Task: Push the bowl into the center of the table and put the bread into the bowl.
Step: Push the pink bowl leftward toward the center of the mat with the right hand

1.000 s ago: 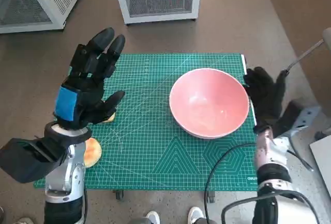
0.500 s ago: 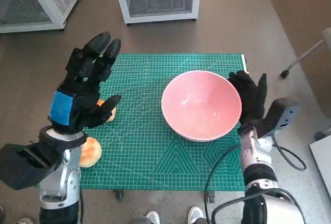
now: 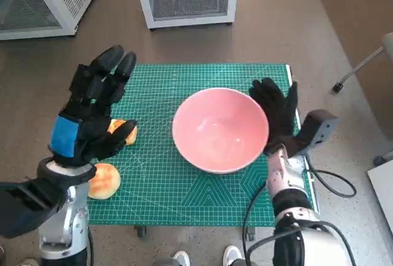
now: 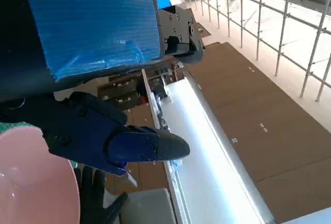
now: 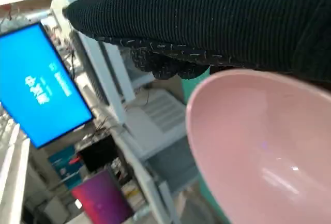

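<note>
Over the last second the wide pink plastic bowl [image 3: 220,129] has slid leftward across the table, from close to the right edge toward the middle, and the right hand [image 3: 274,111] in its black knitted glove has travelled with it; the left hand [image 3: 92,107] has drifted slightly left and down in the head view.

The small table [image 3: 184,192], covered by a green gridded cutting mat, carries everything. The bowl now sits right of its middle, upright and empty. The right hand lies flat against the bowl's right wall, fingers extended and holding nothing; the right wrist view shows the glove lying along the pink rim. The left hand, black with blue tape over its back, is raised above the table's left part with fingers spread and nothing in it. Two golden bread rolls lie on the left side, well apart from the bowl: one [image 3: 125,132] partly hidden beneath the left hand, the other [image 3: 103,180] near the front left corner.

The pushing step is still under way. The next move would call for the right hand to push the bowl further left and then for the left hand to descend onto the nearer roll, close round it, and carry it rightward over the rim.
</note>
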Robot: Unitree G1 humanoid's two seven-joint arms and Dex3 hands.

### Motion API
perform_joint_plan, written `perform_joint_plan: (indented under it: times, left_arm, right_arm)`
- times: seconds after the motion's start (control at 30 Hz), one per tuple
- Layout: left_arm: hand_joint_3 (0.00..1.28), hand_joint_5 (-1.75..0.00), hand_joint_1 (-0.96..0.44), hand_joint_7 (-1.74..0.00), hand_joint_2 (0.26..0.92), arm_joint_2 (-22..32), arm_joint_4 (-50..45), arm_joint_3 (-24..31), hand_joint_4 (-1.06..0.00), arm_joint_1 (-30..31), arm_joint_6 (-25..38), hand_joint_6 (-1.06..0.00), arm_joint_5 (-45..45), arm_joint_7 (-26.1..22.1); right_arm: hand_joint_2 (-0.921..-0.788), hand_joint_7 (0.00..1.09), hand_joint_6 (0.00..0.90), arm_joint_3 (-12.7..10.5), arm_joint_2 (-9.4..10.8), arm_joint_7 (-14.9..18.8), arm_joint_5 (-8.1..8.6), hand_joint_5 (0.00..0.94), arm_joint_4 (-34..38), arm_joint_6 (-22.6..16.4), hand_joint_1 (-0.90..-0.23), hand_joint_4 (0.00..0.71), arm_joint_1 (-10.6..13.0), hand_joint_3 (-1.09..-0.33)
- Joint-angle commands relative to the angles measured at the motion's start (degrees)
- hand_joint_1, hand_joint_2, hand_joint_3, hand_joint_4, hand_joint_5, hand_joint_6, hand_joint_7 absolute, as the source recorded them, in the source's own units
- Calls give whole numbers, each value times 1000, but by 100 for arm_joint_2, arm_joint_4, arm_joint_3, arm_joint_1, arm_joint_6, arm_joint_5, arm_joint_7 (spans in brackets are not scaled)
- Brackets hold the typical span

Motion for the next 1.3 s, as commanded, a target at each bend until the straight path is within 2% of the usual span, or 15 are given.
perform_joint_plan:
  times: [0.03, 0.2, 0.43, 0.8, 1.1, 1.3]
  left_arm:
    - [350, 0, -621, -640, 921, 72, -219, 108, -209, 133, 76, -2, -48, 40]
    - [358, 0, -609, -644, 921, 96, -341, 172, -206, 233, 103, 1, 6, 90]
    - [369, 0, -609, -643, 921, 101, -493, 224, -204, 317, 198, 1, -21, 166]
    - [371, -4, -591, -638, 921, 45, -689, 241, -210, 433, 323, 1, 22, 321]
    - [375, -4, -575, -636, 921, 41, -734, 251, -210, 518, 319, 1, 26, 361]
    - [378, -3, -575, -634, 921, 92, -750, 340, -208, 511, 344, 1, -19, 363]
  right_arm:
    - [-921, 14, 396, -84, 154, 8, 67, 0, 87, 147, -563, 171, -86, -730]
    - [-921, 6, 381, -146, 259, 45, 99, 0, 101, 231, -568, 157, -192, -718]
    - [-921, 1, 371, -115, 383, 11, 33, 1, 105, 268, -575, 156, -271, -712]
    - [-921, 12, 394, -101, 467, 58, 13, 5, 105, 390, -575, 166, -352, -707]
    - [-921, 25, 424, -58, 296, 170, -35, 4, 66, 299, -594, 171, -410, -672]
    - [-921, 14, 407, -68, 183, 485, 30, 2, -36, -18, -608, 169, -541, -661]
